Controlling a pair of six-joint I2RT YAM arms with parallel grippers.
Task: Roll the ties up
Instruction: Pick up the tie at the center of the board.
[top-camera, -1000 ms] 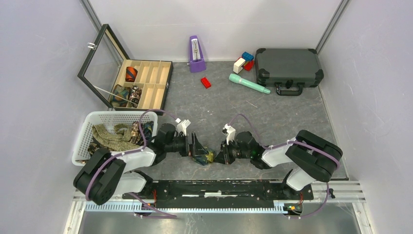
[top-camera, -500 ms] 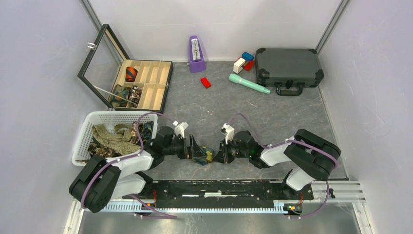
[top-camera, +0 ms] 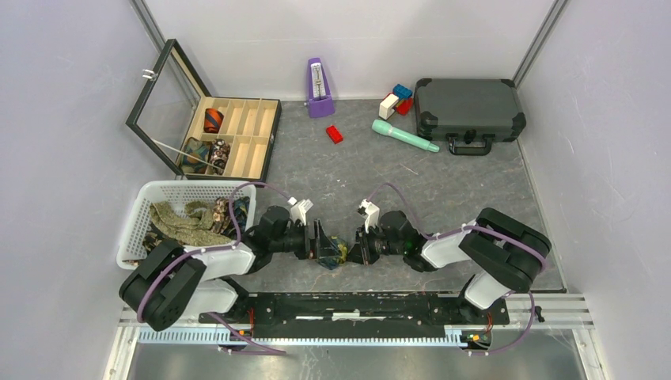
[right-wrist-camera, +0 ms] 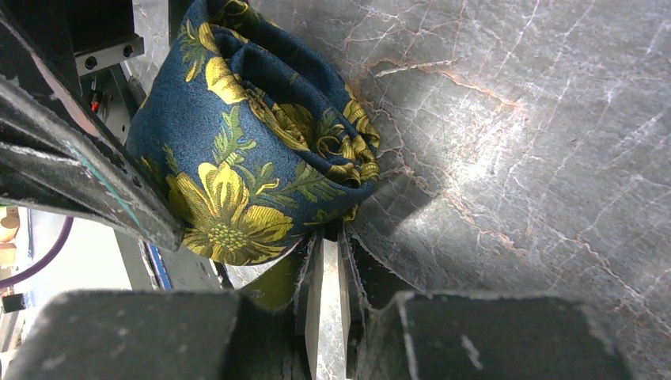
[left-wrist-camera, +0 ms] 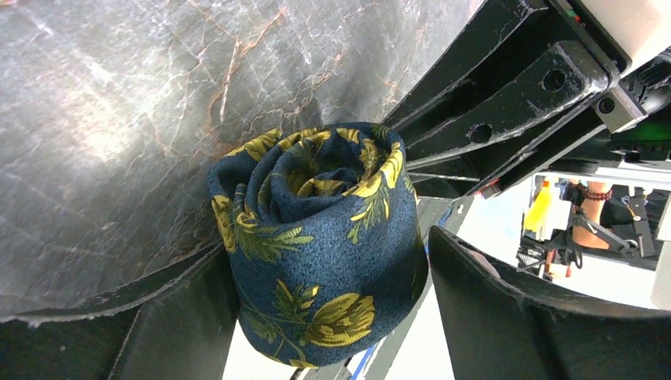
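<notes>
At 6 o'clock on the bench [top-camera: 443,198], the tie [top-camera: 332,253] sits coiled. Right fingers [right-wrist-camera: 372,293], at its 3 o'clock, are nearly closed on its tail, probably to stop unwinding. Left fingers [left-wrist-camera: 506,317], at 9 o'clock, stand wide, flanking it.

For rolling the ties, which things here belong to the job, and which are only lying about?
Job: rolled navy tie; loose ties in the white basket; rolled ties in the wooden box.
Lying about: purple metronome; red block; teal tool; dark case; coloured blocks.
</notes>
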